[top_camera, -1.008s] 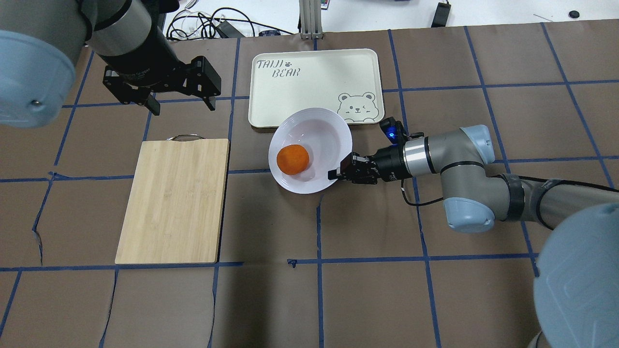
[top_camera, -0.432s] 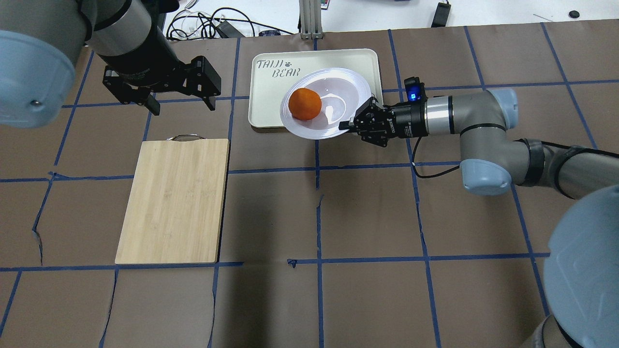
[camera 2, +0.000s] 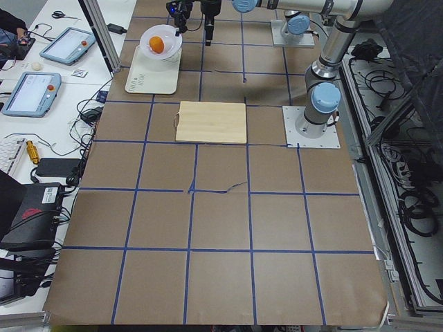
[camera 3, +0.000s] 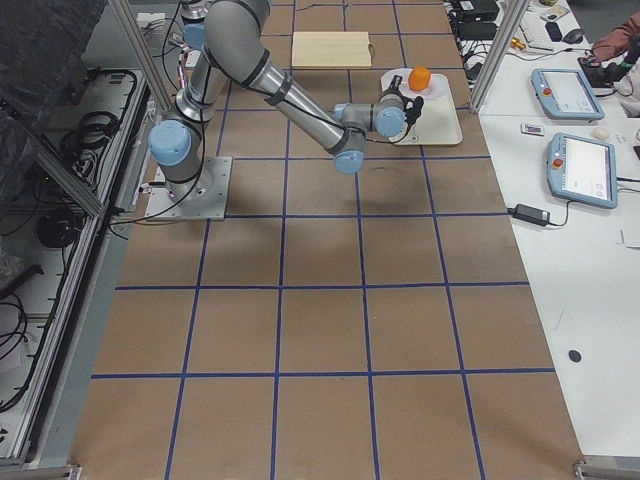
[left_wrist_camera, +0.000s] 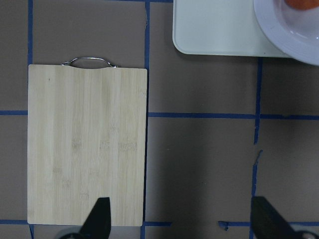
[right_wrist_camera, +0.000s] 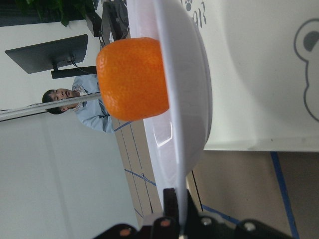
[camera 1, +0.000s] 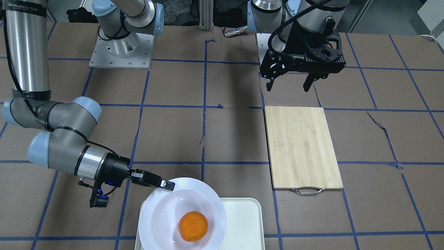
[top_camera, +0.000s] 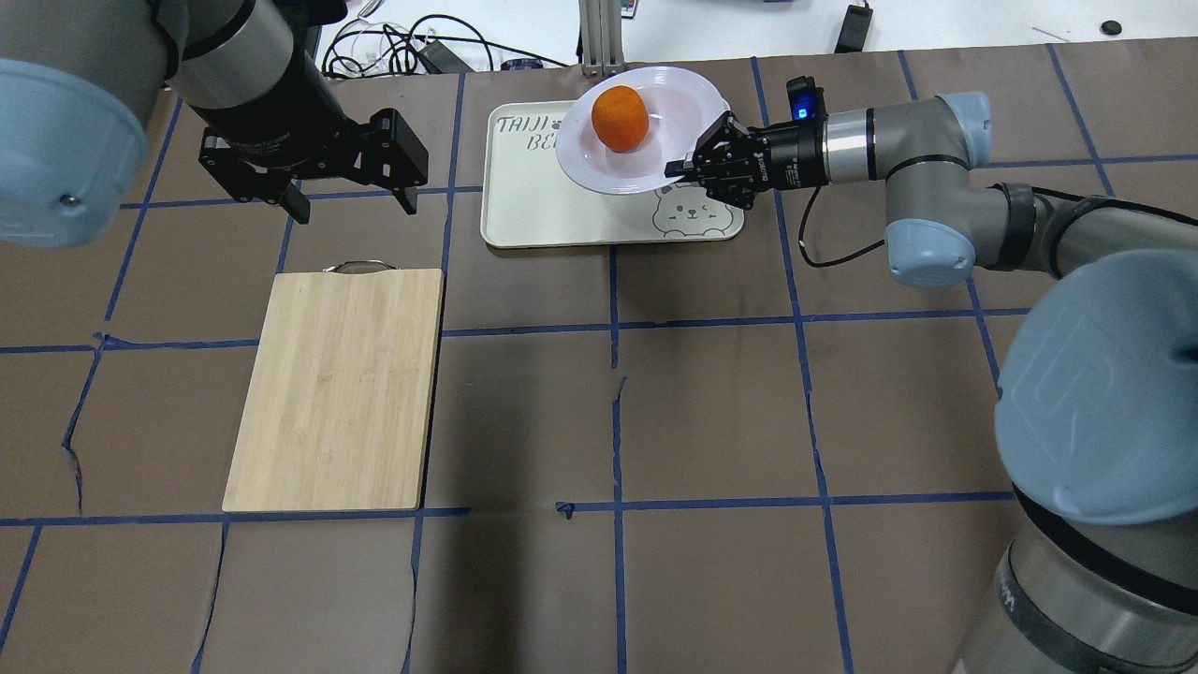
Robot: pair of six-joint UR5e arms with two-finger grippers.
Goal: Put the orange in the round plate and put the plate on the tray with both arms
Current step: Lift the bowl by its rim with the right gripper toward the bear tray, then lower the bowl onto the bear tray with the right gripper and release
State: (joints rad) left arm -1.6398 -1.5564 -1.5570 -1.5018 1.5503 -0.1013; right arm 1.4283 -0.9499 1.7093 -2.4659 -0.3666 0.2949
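The orange (top_camera: 620, 118) lies in the round plate (top_camera: 670, 122), a glossy white deep dish. My right gripper (top_camera: 679, 169) is shut on the plate's rim and holds it in the air over the cream tray (top_camera: 562, 211) with the bear drawing. The right wrist view shows the orange (right_wrist_camera: 132, 79) in the plate (right_wrist_camera: 192, 99) above the tray (right_wrist_camera: 259, 74). From across the table, the plate (camera 1: 166, 211) hangs over the tray (camera 1: 242, 222). My left gripper (top_camera: 354, 206) is open and empty, hovering left of the tray.
A bamboo cutting board (top_camera: 337, 388) with a metal handle lies at the left, below my left gripper. Cables and an aluminium post (top_camera: 599, 37) sit past the table's far edge. A person shows in the right wrist view's background.
My right gripper has carried the plate with the orange up and away from the table's middle to above the tray. The left arm has not moved.
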